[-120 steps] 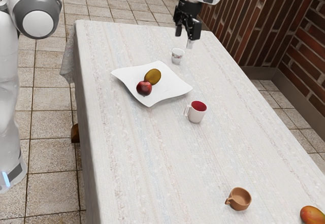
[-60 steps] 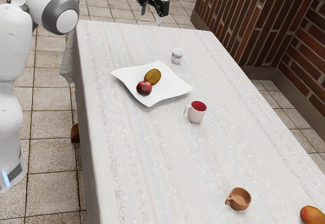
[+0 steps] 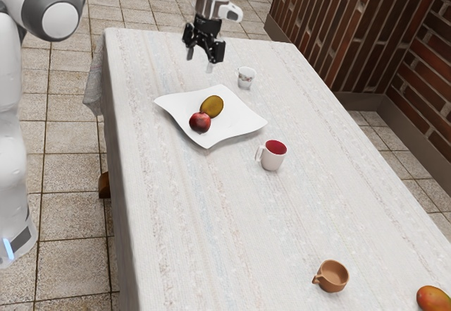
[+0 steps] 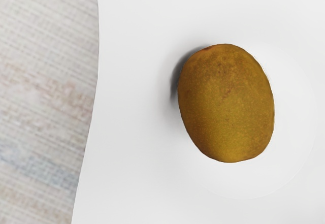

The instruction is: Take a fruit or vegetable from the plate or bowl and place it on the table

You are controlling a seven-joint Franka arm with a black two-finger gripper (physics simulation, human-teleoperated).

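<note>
So the jaws are hanging up in the air past the plate [image 3: 169,103], seen from the exterior view, spread wide with nothing between them. The brown fruit [image 3: 212,106] is on the plate with the apple [image 3: 200,122] right beside it, touching or nearly, can't tell which. Wrist view looks down on the brown fruit, so I'd guess that's the pick, and the step is lining up over it.

Tips, fwiw: center over the fruit first, then turn so the jaws close across its narrower width, because it's clearly longer one way. Keep the apple out of the gap, and watch that neither side lands on it. Drop straight down and stop shy of the plate, since its rim curves up. Squeeze around the fattest part or a touch lower; too high and that smooth round skin probably squirts out. Then lift straight up before swinging over to the table [image 3: 211,205].
</note>
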